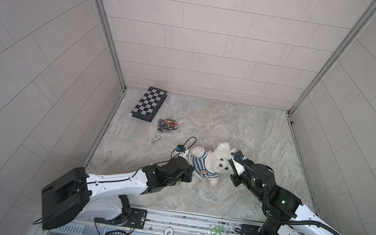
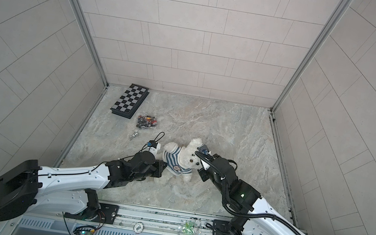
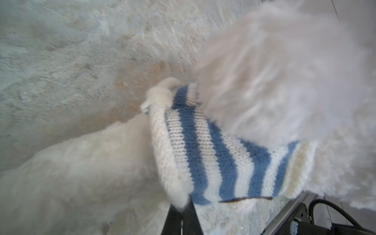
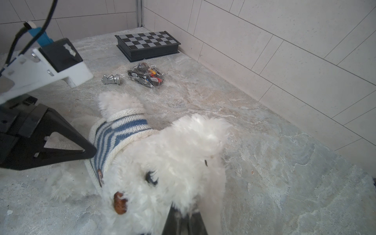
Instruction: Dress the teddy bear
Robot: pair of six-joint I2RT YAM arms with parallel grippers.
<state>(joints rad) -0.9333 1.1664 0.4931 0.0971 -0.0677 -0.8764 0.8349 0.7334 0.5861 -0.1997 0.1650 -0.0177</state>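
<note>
the teddy bear (image 1: pixel 221 158) lies near the middle of the marbled surface (image 1: pixel 243 132), between the two arms, with its face turned upward in both top views; a blue-and-white striped shirt (image 1: pixel 201 165) covers its torso, with a small round badge (image 1: pixel 203 172) near the hem; in the right wrist view one fluffy arm pokes out of a sleeve; the left end effector (image 3: pixel 183 205) is pinched narrow on the white knitted hem of the striped shirt, with the fabric caught between its fingers; the right end effector (image 4: pixel 184 215) is closed tight on the fur at the side of the bear's head, near the brown nose and a dark eye; well apart from the bear, toward the far left corner of the surface, sit a folded chessboard case (image 1: pixel 149 104), a clear bag of pieces (image 1: pixel 167 125) and a silver chess piece (image 1: pixel 156 140) lying on its side
</note>
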